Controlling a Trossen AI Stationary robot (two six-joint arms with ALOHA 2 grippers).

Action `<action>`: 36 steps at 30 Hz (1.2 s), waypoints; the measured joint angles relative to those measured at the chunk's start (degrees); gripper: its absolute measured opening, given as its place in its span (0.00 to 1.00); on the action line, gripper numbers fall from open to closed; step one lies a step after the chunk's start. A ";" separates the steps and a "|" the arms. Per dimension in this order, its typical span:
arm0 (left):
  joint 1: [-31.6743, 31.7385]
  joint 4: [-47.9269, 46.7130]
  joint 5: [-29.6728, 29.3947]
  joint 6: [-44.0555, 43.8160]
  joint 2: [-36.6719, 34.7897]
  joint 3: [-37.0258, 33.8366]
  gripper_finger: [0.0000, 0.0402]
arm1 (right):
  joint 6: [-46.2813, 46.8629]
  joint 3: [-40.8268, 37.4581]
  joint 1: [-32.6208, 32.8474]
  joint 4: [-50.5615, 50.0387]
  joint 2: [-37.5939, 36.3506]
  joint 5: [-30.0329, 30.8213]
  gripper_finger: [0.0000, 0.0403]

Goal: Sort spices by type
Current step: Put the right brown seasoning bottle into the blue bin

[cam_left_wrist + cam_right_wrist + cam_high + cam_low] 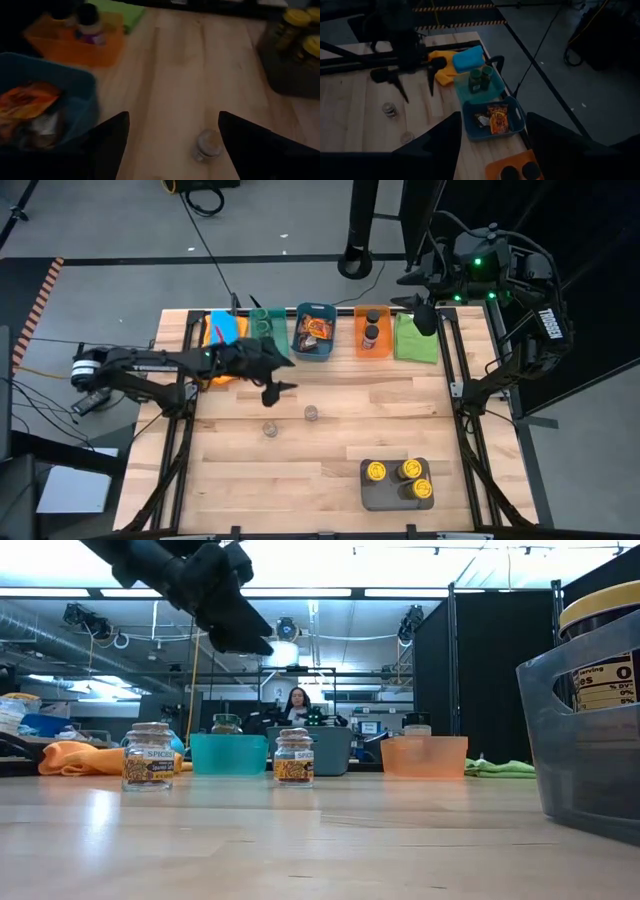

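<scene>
Nearest the low camera, the grey tray (585,750) holds yellow-lidded jars (376,471). The left gripper (277,387) reaches out well above the tabletop (330,440), jaws open and empty, above two grey-lidded jars (311,413). The right gripper (424,313) waits raised at the back edge, jaws open.

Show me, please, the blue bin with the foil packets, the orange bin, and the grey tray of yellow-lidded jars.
blue bin (297,330): high view, left wall.
orange bin (358,338): high view, left wall.
grey tray (383,497): high view, bare front-left corner.
</scene>
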 joint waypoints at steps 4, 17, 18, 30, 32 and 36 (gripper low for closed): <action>-4.14 3.30 -0.41 2.20 5.07 0.00 0.78 | 0.02 0.00 0.00 0.00 0.00 0.00 0.57; -11.14 14.81 -2.17 2.69 18.03 0.00 0.78 | 0.62 0.00 0.00 -1.42 0.00 -0.07 0.57; -11.20 15.26 -2.19 2.65 18.62 0.00 0.78 | 0.61 0.00 0.00 -1.42 0.00 -0.07 0.57; -11.33 19.03 -2.16 2.41 25.97 0.00 0.78 | 0.43 0.00 0.00 -1.42 0.00 -0.04 0.56; -11.33 19.17 -2.32 2.66 27.00 0.00 0.78 | 0.43 0.00 -0.01 -1.42 0.00 -0.03 0.56; -11.33 18.83 -3.18 2.65 29.62 -0.03 0.78 | 0.43 0.00 0.00 -1.44 0.00 -0.04 0.57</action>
